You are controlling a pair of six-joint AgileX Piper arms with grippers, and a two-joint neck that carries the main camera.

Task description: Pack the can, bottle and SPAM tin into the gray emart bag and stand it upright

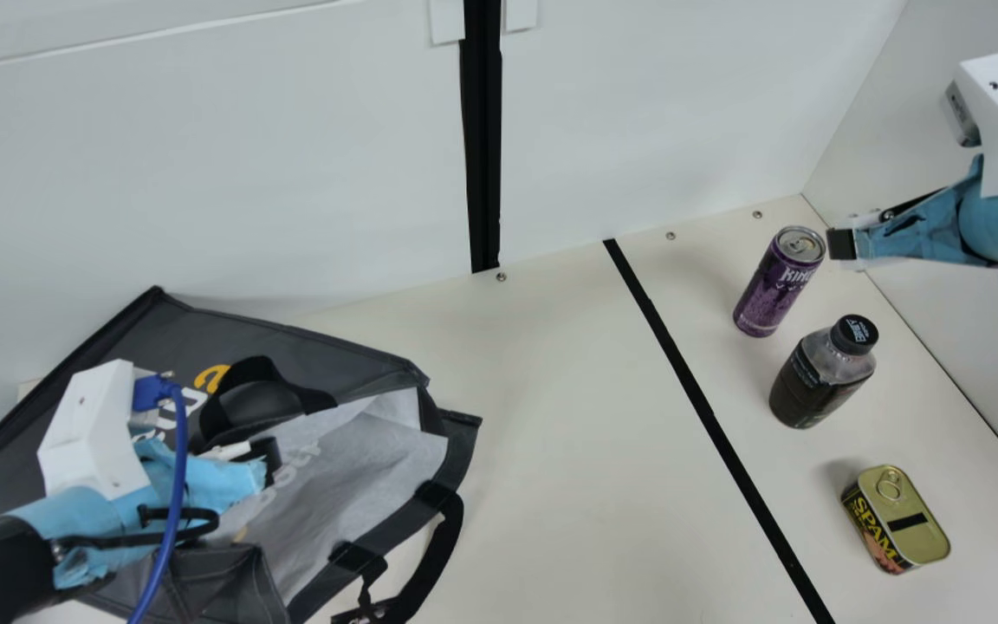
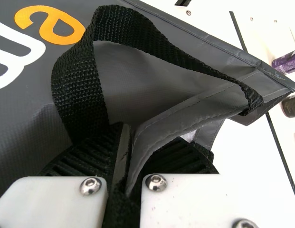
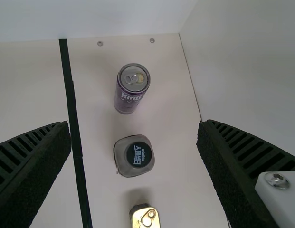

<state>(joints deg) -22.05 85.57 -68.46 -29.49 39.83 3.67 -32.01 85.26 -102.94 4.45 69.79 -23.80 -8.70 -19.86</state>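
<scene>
We had the limp gray bag [image 1: 291, 347] at left, its firmer stitched fold [image 2: 152, 137] pinched tight by our left gripper [image 2: 128, 147]. At right, we judged the smooth, heavy bottle [image 1: 815, 381] and slick metal can [image 1: 772, 286] best clasped round the body, the rigid, round-cornered tin [image 1: 919, 542] across its sides; near them our right gripper [image 3: 134, 124] spread wide, empty.

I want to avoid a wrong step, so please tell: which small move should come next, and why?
Probably move the open right gripper toward the can: in its wrist view, the upright can appears just beyond the fingers, while the left gripper holds the bag.
</scene>
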